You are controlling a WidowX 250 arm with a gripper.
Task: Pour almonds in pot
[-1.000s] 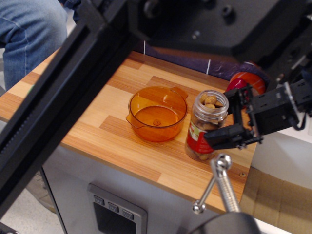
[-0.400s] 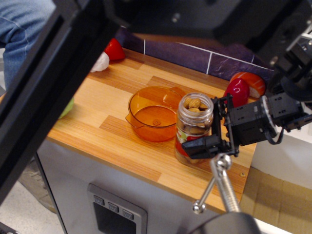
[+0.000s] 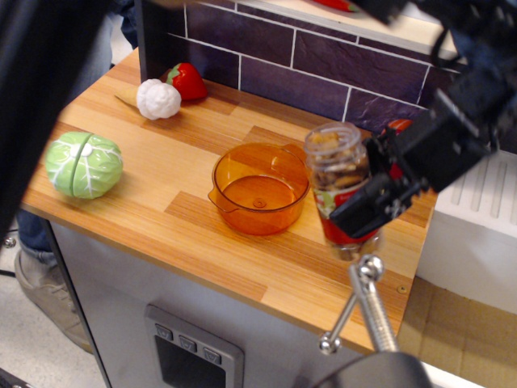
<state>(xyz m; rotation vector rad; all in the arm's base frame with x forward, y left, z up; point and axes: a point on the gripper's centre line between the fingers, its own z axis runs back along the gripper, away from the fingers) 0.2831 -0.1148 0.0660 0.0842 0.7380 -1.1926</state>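
Gripping a clear jar [image 3: 343,190] around its red-labelled middle, black tool [image 3: 373,202] clamped from the right side. Raised off the tabletop [image 3: 202,242] and tilted slightly, open mouth leaning up and left. Almonds [image 3: 333,166] visible through the plastic, filling the upper part. Just right of the orange pot [image 3: 260,187], mouth near the pot's right rim and handle. Pot standing upright on the wood, nothing seen inside. Well apart to the left, a green cabbage toy [image 3: 83,164]; farther back, a white garlic toy [image 3: 157,99] touching a red pepper toy [image 3: 187,81] by the tiled wall [image 3: 323,61].
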